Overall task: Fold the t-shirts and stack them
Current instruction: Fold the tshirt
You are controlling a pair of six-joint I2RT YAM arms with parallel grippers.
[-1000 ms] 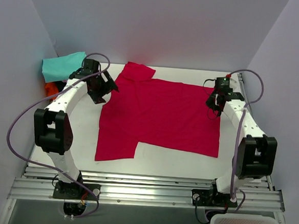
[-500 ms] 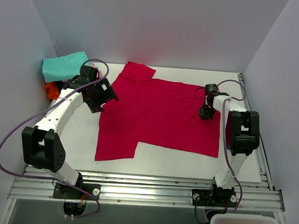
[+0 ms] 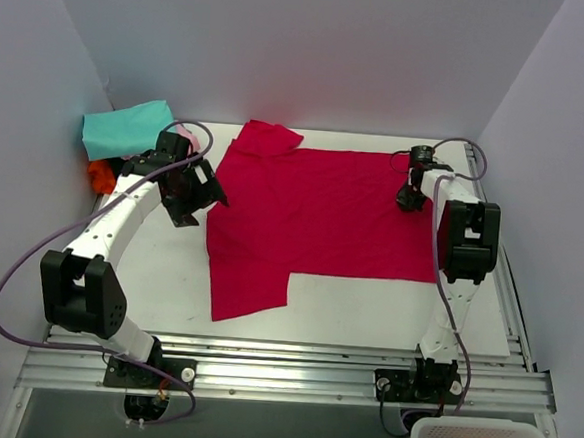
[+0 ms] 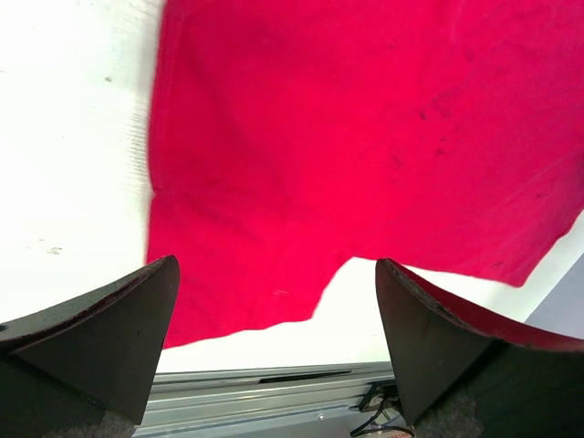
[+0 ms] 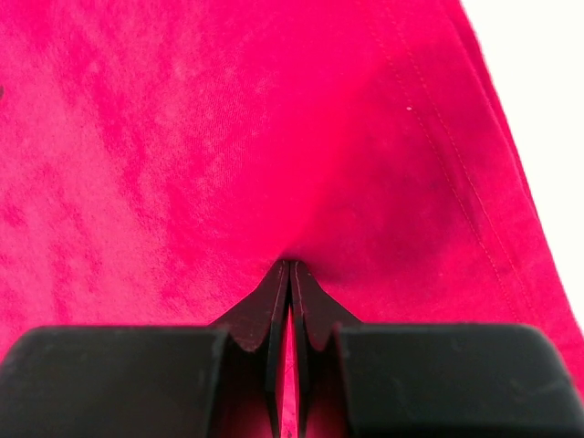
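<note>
Nearest the arm bases, one sleeve of the crimson t-shirt [image 3: 312, 220] is reaching toward them. The rest is lying mostly flat on the table [image 3: 365, 314], beneath and between both grippers. The right gripper [image 5: 289, 265] is pressing its closed tips on the cloth near the shirt's right edge. With only closed tips pressing, any pull is risking the fabric slipping free or bunching. The left gripper [image 4: 276, 265] is hovering with jaws spread wide, gripping nothing, over the shirt's left edge, so a one-sided drag would be skewing it. Beyond the left gripper, the folded teal t-shirt [image 3: 123, 130] is sitting close enough for a careless swing to be knocking it.
</note>
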